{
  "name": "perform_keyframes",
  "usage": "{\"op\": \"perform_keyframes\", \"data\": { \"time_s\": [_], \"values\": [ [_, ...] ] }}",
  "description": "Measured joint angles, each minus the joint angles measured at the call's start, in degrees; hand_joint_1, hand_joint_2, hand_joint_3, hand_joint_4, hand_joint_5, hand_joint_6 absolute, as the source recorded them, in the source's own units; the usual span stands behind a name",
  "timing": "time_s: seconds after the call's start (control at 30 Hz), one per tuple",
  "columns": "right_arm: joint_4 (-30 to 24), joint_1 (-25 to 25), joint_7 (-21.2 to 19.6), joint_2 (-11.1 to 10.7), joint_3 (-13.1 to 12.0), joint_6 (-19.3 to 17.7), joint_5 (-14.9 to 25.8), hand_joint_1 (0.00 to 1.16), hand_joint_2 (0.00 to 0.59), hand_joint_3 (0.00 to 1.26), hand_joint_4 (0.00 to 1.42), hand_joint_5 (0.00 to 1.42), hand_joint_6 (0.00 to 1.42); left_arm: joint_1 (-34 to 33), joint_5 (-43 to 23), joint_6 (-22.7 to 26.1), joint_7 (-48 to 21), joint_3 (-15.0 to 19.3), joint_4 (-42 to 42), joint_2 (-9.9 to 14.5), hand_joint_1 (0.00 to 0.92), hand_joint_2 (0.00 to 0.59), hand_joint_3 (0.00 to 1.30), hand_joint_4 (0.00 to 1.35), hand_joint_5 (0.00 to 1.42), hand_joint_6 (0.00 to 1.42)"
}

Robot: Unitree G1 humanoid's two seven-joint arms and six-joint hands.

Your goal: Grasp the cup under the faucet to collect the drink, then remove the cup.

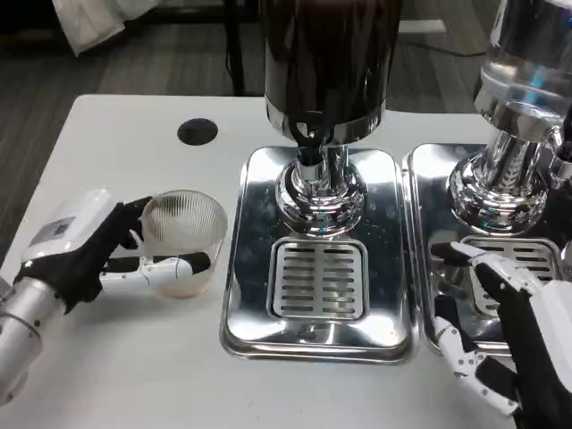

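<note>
Your left hand (85, 255) grips the clear ribbed cup (183, 239), which stands on the white counter (116, 357) just left of the steel drip tray (259, 313); the faucet (310, 147) of the dark drink dispenser (329, 63) lies up and to the right of that hand, with bare counter between cup and tray edge. Your right hand (505, 344) rests open, fingers spread, over the second tray (420, 268), near the front edge.
</note>
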Motion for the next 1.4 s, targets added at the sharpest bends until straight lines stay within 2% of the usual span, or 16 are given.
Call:
{"op": "perform_keyframes", "data": {
  "time_s": [0.17,0.83,1.17,1.27,1.4],
  "values": [
    [0.42,-0.71,0.01,-0.19,-0.12,0.00,0.57,0.49,0.488,0.30,0.31,0.23,0.34,0.10,0.10,-0.89,2.66,0.03,0.62,-0.33,0.230,0.180,0.39,0.42,0.72,0.88],
    [1.05,-1.45,0.01,-0.44,-0.15,0.00,0.90,0.49,0.488,0.29,0.32,0.24,0.33,0.92,-0.75,-5.06,3.87,2.49,1.74,-2.77,0.215,0.180,0.40,0.44,0.75,0.93],
    [1.40,-2.03,0.01,-0.08,0.27,0.15,0.66,0.49,0.488,0.29,0.32,0.24,0.33,0.61,-1.07,-5.79,3.36,2.45,1.20,-5.72,0.215,0.181,0.40,0.43,0.74,0.91],
    [1.44,-2.24,0.01,-0.03,0.38,0.16,0.64,0.49,0.488,0.29,0.32,0.24,0.33,-0.55,-0.42,-5.79,2.97,1.76,1.08,-7.76,0.215,0.181,0.39,0.43,0.73,0.89],
    [1.86,-2.49,0.00,0.13,0.70,0.39,0.05,0.49,0.488,0.29,0.32,0.24,0.33,-1.39,-0.27,-5.79,2.88,1.43,1.03,-9.21,0.215,0.181,0.39,0.43,0.73,0.89]
  ]
}}
